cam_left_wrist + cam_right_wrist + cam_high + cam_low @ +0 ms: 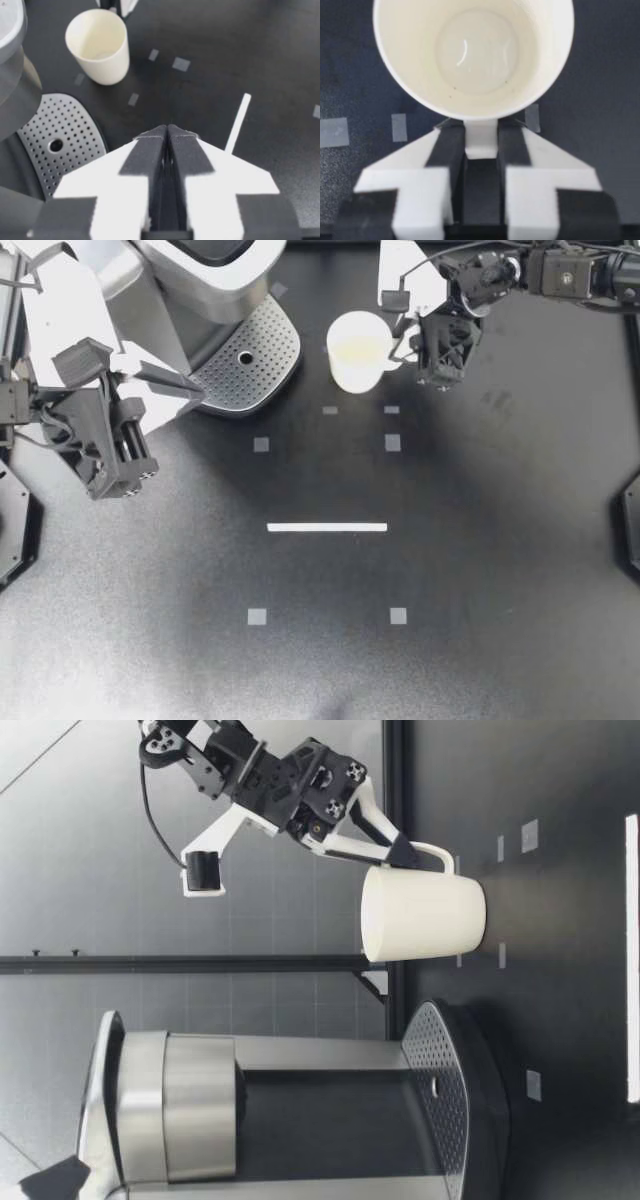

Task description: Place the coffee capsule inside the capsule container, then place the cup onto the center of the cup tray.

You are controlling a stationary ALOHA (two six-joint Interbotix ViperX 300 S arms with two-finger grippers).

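Observation:
A white cup [358, 352] stands upright on the black table, just beside the perforated cup tray [262, 370] of the coffee machine. My right gripper [403, 343] comes in from the cup's right side and is shut on the handle. In the right wrist view both pads press the white handle [481, 142] from two sides, and the cup [475, 55] is empty. My left gripper [193, 390] hovers at the tray's left edge, shut with nothing between its fingers [150, 150]. No capsule shows in any view.
The silver coffee machine [190, 280] fills the back left corner, and its body overhangs the tray [455, 1070]. A white strip [327, 527] and several small grey tape squares mark the middle of the table. My right arm stretches along the back right edge.

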